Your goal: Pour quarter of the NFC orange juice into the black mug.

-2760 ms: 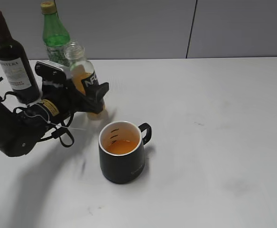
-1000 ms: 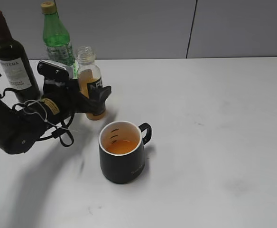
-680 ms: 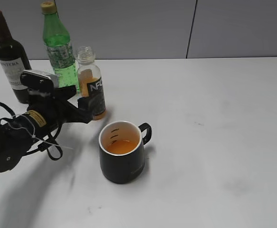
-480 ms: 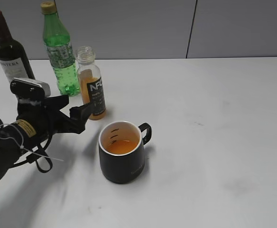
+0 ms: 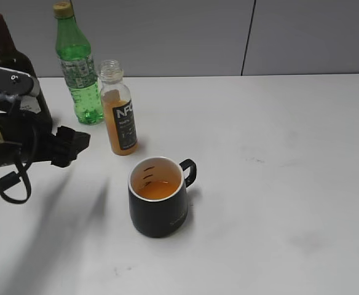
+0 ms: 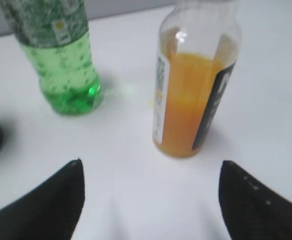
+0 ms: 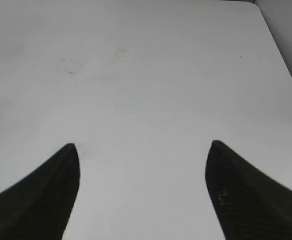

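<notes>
1. Grey wall panels stand behind a white bench (image 5: 278, 153), and all the things sit toward its left side.
2. On the bench the NFC orange juice (image 5: 118, 110) stands upright with no cap on; the level in the left wrist view sits just below the shoulder. It is just beside the green bottle (image 5: 76, 64), with the wine bottle (image 5: 7, 49) farther left.
3. Nearer the camera, the black mug (image 5: 158, 196) holds orange liquid in its white inside, handle turned to the right; mug and juice are near but apart.
4. At the left edge, the left gripper (image 6: 148, 200) hangs with its jaws spread wide and empty, the juice ahead of them, right of centre, and clear of both.
5. Judging by the filled mug and the parked bottle, the pour looks done, so the step in hand is the retreat.
6. To do it well, draw the arm straight away from the bottle, low and slow, with no sideways swing: an uncapped bottle tips easily, and the green bottle is close.
7. Over bare bench, the right gripper (image 7: 141, 190) has its jaws apart and holds nothing; it needs no move.
</notes>
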Motion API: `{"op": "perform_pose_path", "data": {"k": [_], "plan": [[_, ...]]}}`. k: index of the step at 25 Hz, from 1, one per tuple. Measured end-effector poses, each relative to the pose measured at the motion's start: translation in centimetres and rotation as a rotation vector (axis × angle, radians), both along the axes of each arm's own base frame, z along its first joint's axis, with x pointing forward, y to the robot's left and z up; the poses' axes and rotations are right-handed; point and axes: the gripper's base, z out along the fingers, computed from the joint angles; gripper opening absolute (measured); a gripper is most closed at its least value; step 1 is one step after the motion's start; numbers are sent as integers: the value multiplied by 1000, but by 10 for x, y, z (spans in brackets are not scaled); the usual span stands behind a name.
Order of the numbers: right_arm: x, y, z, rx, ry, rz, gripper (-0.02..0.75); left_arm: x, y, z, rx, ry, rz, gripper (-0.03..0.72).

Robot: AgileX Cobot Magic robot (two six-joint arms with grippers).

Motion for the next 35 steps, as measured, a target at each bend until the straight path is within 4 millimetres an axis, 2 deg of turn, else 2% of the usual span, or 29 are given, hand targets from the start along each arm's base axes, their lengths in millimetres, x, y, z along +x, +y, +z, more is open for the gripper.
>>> {"op": "perform_pose_path", "data": {"k": [8,11,13,15,19,21,25,28,31,35], "plan": [[0,0,0,0,0,0,594,-18,12,38,261,621,48,615],[0,0,0,0,0,0,594,-29,17,53,327,793,58,606],[0,0,0,0,0,0,594,-38,19,64,337,837,61,603],[0,0,0,0,0,0,594,-48,22,79,316,823,63,603],[0,0,0,0,0,0,594,-75,31,122,235,659,62,603],[0,0,0,0,0,0,594,-96,39,141,200,572,61,627],[0,0,0,0,0,0,594,-145,57,162,151,429,63,683],[0,0,0,0,0,0,594,-183,72,163,128,340,71,690],[0,0,0,0,0,0,594,-217,87,156,100,232,79,688],[0,0,0,0,0,0,594,-250,101,141,69,92,96,682]]}}
